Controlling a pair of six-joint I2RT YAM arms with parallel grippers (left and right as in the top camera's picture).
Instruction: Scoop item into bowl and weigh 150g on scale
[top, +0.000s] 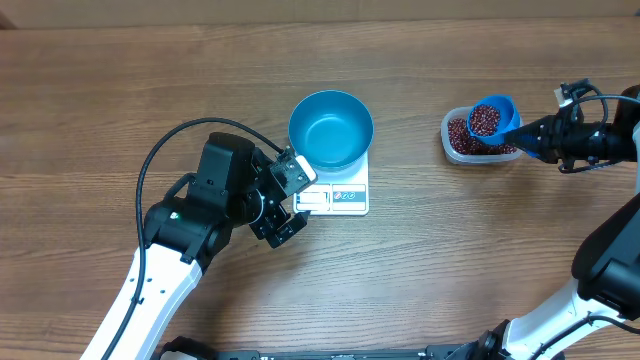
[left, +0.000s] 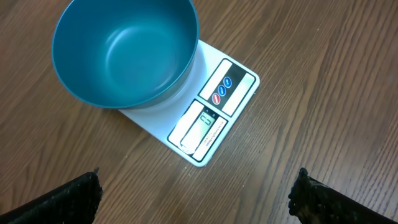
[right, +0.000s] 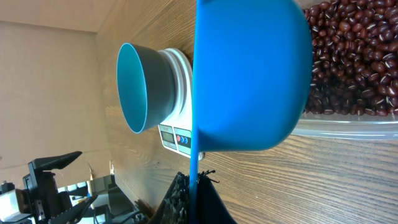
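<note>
The left hand (top: 291, 200) gapes wide (fingertips visible in its wrist view); the right hand (top: 540, 135) clamps the scoop (right: 249, 74), whose underside hides some beans (right: 354, 56).

Blu bowl (top: 331, 128), wht scale (top: 345, 197), red-brn beans (top: 460, 136)

The bowl (top: 331, 128) hides about half of the scale (top: 345, 197), its display (left: 200, 127) unreadable.
</note>
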